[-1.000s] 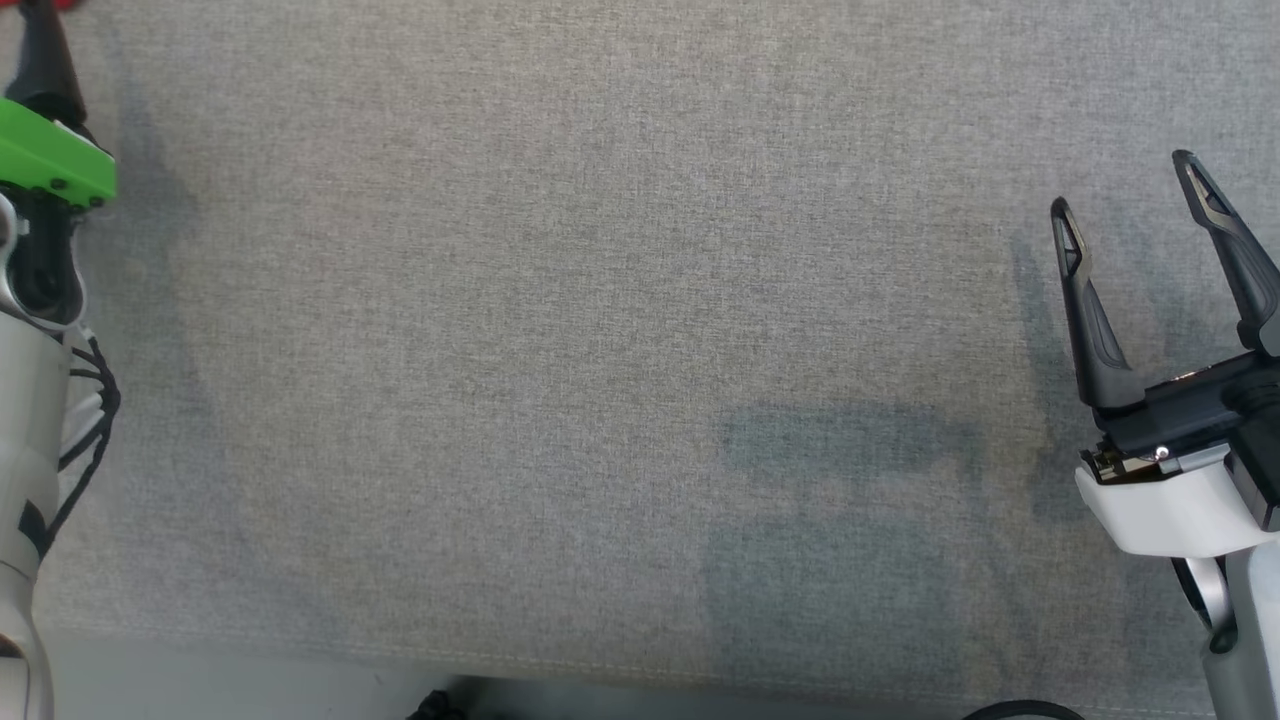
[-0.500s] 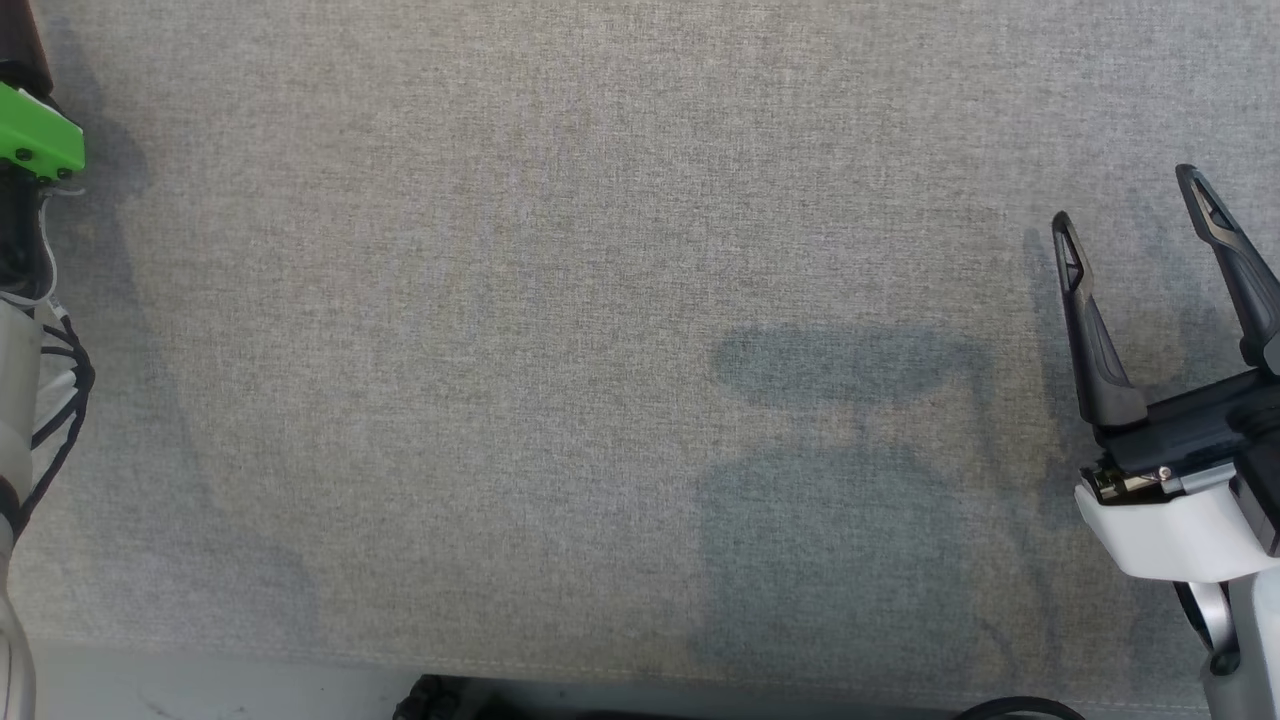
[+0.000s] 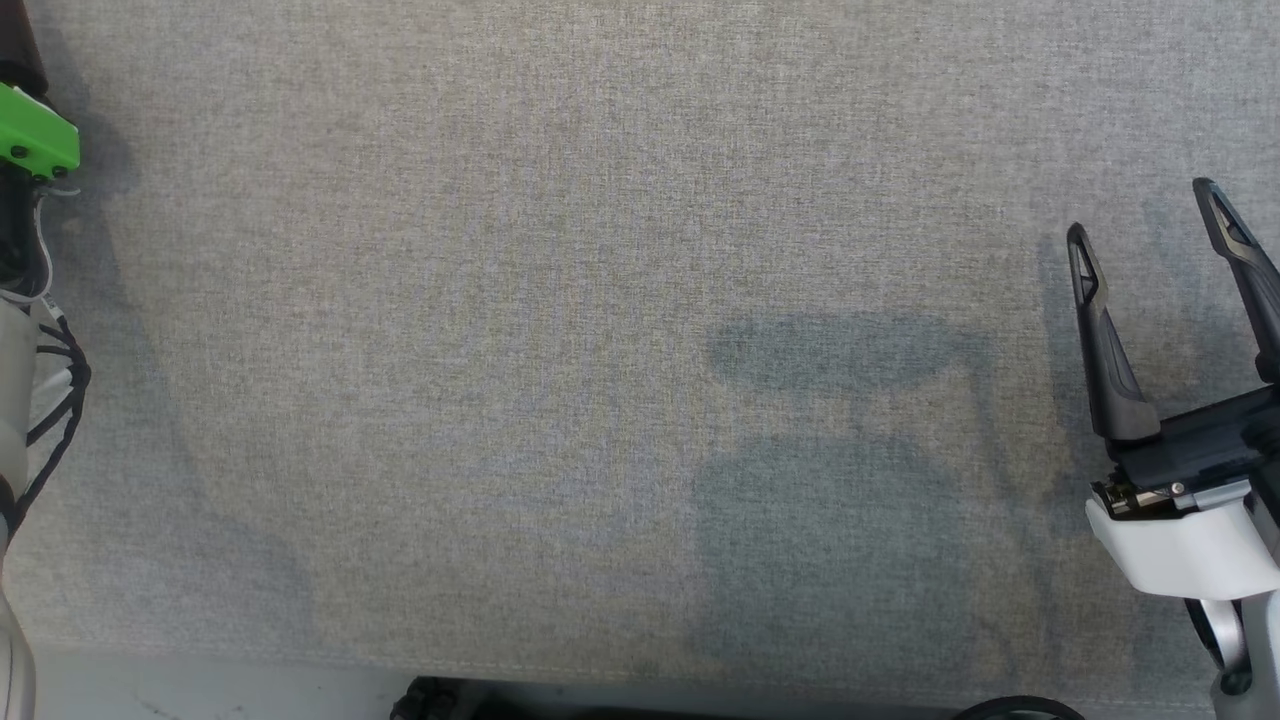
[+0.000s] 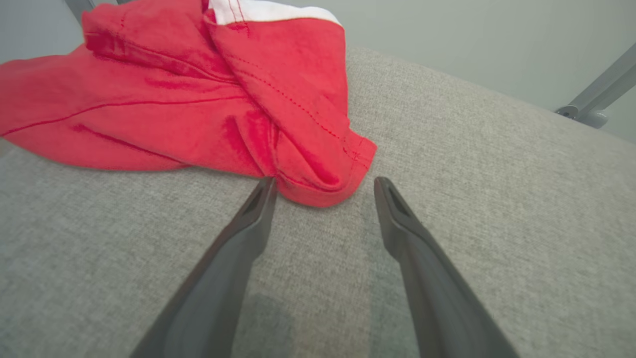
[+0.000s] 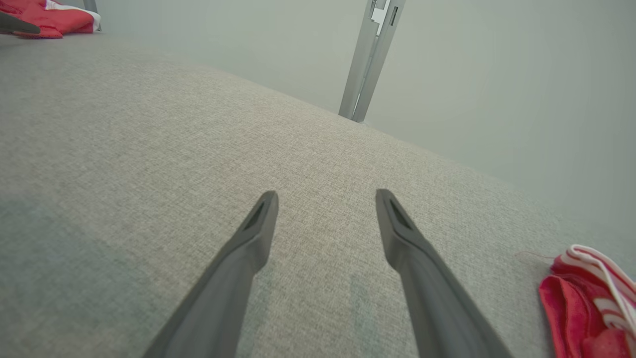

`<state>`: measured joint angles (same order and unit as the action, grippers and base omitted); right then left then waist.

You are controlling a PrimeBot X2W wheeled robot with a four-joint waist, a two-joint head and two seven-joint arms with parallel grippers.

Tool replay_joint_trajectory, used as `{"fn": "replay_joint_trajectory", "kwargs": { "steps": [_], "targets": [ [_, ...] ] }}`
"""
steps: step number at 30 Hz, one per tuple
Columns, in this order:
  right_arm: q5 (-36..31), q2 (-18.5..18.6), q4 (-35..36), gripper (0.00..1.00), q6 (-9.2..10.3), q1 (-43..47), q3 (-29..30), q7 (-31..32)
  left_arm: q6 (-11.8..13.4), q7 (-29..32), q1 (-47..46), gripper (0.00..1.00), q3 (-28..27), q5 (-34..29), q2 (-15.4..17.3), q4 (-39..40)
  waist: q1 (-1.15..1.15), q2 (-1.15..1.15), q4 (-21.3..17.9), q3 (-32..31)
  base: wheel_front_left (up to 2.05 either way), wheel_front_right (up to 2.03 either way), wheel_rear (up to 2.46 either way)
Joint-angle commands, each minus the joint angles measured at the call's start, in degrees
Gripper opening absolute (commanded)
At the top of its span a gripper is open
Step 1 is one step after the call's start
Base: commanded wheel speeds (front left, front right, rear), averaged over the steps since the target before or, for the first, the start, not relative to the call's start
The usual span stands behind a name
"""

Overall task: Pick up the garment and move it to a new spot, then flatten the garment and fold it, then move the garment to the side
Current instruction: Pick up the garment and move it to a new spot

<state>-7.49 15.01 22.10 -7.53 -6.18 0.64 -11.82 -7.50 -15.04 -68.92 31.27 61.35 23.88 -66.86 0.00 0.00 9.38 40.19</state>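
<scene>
Spreading across every view, the wide grey woven-fabric tabletop [image 3: 500, 300] carries soft shadows near its middle. The crumpled red cotton garment with a white band [image 4: 174, 99] lies bunched on that cloth near a far edge, directly ahead of the left gripper [image 4: 324, 181]. Its lowest hemmed fold reaches down between the two dark fingertips. One fingertip [image 4: 266, 191] sits right at the fold's edge, though whether it touches cannot be told. That pincer stands wide and holds nothing. The right gripper [image 3: 1145, 212] hangs over bare cloth at the tabletop's right side, well apart from the garment, its jaws likewise spread wide and empty. A smaller red-and-white striped cloth [image 5: 586, 298] lies bunched at the lower right of the right wrist view. A grey metal post [image 5: 367, 59] rises behind the table's far edge. A bright green plastic bracket [image 3: 35, 140] sits on the left arm at the head view's left edge.
</scene>
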Motion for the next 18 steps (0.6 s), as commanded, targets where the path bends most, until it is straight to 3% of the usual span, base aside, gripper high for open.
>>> {"fn": "replay_joint_trajectory", "kwargs": {
  "steps": [1, 14, 15, 16, 17, 18],
  "targets": [
    [-0.3, -0.1, 0.4, 1.00, 0.08, 0.5, 0.2, 0.1, 0.0, -0.2, -1.0, 1.00, 0.1, 0.5, 0.4, -0.2, 0.00, 0.00, 0.0, 0.0, 0.00, 0.00, 0.00],
    [-0.2, 0.5, 2.5, 1.00, 0.08, 2.2, 0.8, 1.5, 0.0, -0.2, -1.4, 0.99, -0.8, 0.9, 1.1, -1.2, 0.00, 0.00, -0.5, 0.2, 0.00, 0.00, 0.00],
    [-0.1, 0.5, 2.7, 1.00, 0.08, 2.4, 0.9, 1.6, 0.0, -0.2, -1.4, 0.62, -0.9, 0.9, 1.0, -1.3, 0.00, 0.00, -0.5, 0.2, 0.00, 0.00, 0.00],
    [-0.1, 0.5, 3.0, 1.00, 0.08, 2.6, 1.1, 1.7, 0.0, -0.2, -1.4, 0.44, -1.0, 0.9, 0.9, -1.5, 0.00, 0.00, -0.6, 0.1, 0.00, 0.00, 0.00],
    [-0.1, 0.4, 3.2, 1.00, 0.08, 2.8, 1.2, 1.9, 0.0, -0.2, -1.3, 0.36, -0.9, 0.9, 0.8, -1.7, 0.00, 0.00, -0.6, 0.1, 0.00, 0.00, 0.00],
    [-0.2, 0.3, 3.4, 1.00, 0.08, 3.0, 1.3, 2.0, 0.0, -0.2, -1.2, 0.15, -0.8, 0.8, 0.7, -1.9, 0.00, 0.00, -0.6, 0.0, 0.00, 0.00, 0.00]
  ]
}}
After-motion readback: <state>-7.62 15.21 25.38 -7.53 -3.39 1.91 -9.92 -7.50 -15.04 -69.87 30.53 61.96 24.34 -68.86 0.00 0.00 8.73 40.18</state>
